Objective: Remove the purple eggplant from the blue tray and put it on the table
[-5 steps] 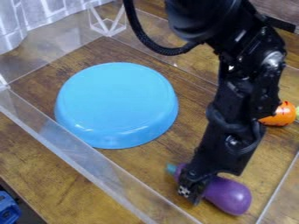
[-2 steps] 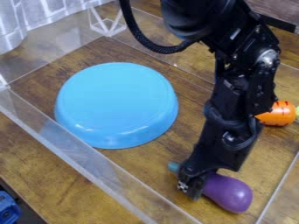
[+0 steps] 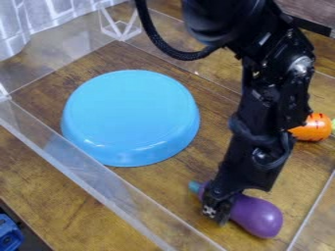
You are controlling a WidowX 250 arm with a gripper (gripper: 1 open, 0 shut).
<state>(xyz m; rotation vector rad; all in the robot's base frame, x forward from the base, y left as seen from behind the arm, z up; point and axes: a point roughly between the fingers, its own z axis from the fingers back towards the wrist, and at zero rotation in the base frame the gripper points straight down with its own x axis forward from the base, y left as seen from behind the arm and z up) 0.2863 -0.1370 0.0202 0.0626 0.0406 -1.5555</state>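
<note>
Eggplant: purple and glossy, the eggplant (image 3: 260, 218) lies on its side on the wooden table (image 3: 167, 182), close to the corner at the lower right of the view; its teal stem (image 3: 195, 188) points up and left
Tray: round, smooth and light blue, the tray (image 3: 131, 116) sits toward the left edge of the table, well apart from the eggplant
Gripper: black, the gripper (image 3: 217, 208) reaches down over the stem end of the eggplant; its tips are dark and partly hidden, so I cannot tell whether they are spread, pressed together or pinching it
Change: very little; over the last second the arm shifts slightly, while eggplant and tray keep their places
Meaning: the eggplant is out of the tray and on the table, so the goal looks met or very nearly so; what seems left is to make sure the tips let go and to lift away
Risk: a sideways pull on leaving could roll the eggplant or push it into the clear wall (image 3: 105, 184)
Carrot: orange, the carrot (image 3: 311, 127) is partly behind the arm, toward the right edge of the table
Writing: no brand, label or lettering that can be read
</note>
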